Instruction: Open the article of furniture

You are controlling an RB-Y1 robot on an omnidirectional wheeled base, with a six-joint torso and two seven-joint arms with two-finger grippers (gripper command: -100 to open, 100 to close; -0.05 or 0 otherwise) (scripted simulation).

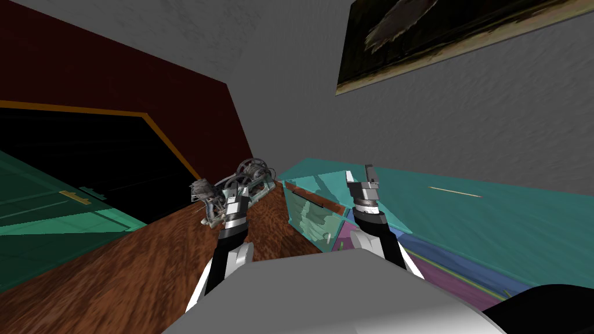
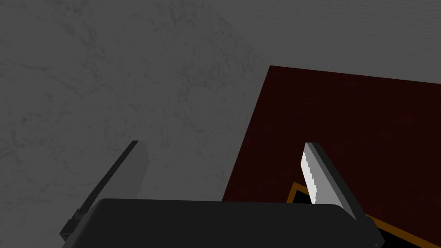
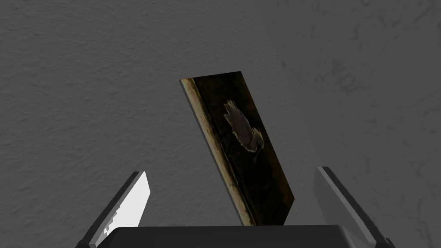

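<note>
Head view: teal cabinet [image 1: 307, 211] noted low ahead, against the grey wall [image 1: 278, 75], just under the right gripper [image 1: 359, 175]. Left gripper [image 1: 232, 196] held over brown floor [image 1: 133, 267]. Front panel judged stiff and smooth, best taken at its long dark handle [image 1: 326, 236].
Left wrist view: 2 fingers [image 2: 316, 172] spread wide, empty.
Right wrist view: fingers [image 3: 133, 198] likewise wide, empty.

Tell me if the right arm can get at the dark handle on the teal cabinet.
Probably yes. The right gripper, open, hangs above the front of the teal cabinet, nothing between it and the dark handle; but it points up at the wall, so the wrist would need to turn down.
</note>
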